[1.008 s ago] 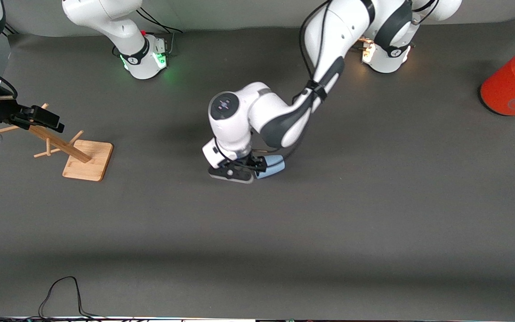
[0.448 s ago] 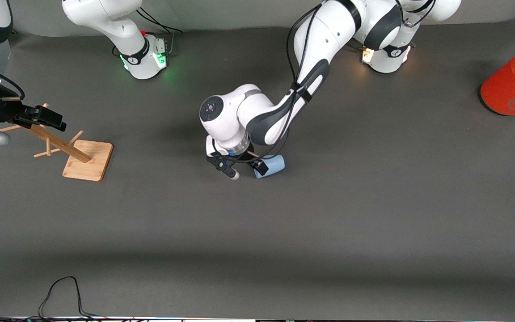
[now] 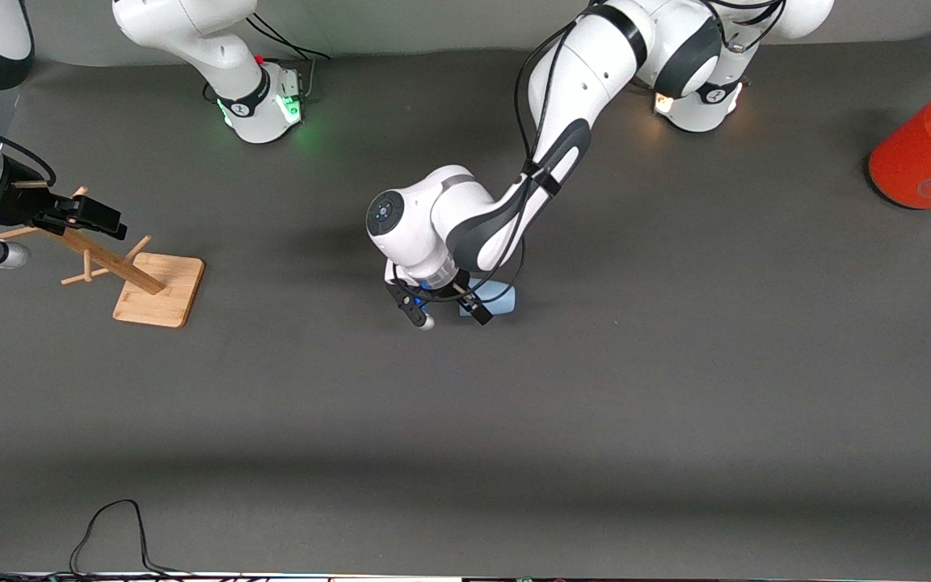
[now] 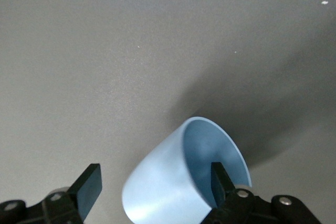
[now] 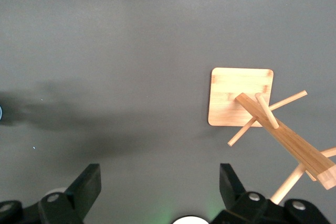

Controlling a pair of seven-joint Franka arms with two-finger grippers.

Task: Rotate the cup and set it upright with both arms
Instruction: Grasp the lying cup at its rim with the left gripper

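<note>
We see the left pincer (image 3: 443, 312) spread wide at mid-bench, one finger (image 4: 221, 181) inside the rim of the single matte pale-blue tapered cup (image 3: 499, 297) lying on its side, nothing clamped. The right pincer (image 3: 69, 214) waits, fingers apart and empty, above one wooden peg rack (image 3: 160, 288). One red-orange can (image 3: 926, 153) stands on the dull grey bench (image 3: 676, 388).

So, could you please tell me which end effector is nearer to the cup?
Left. The left end effector straddles the cup's rim, one finger inside; the right end effector waits over the wooden rack.
</note>
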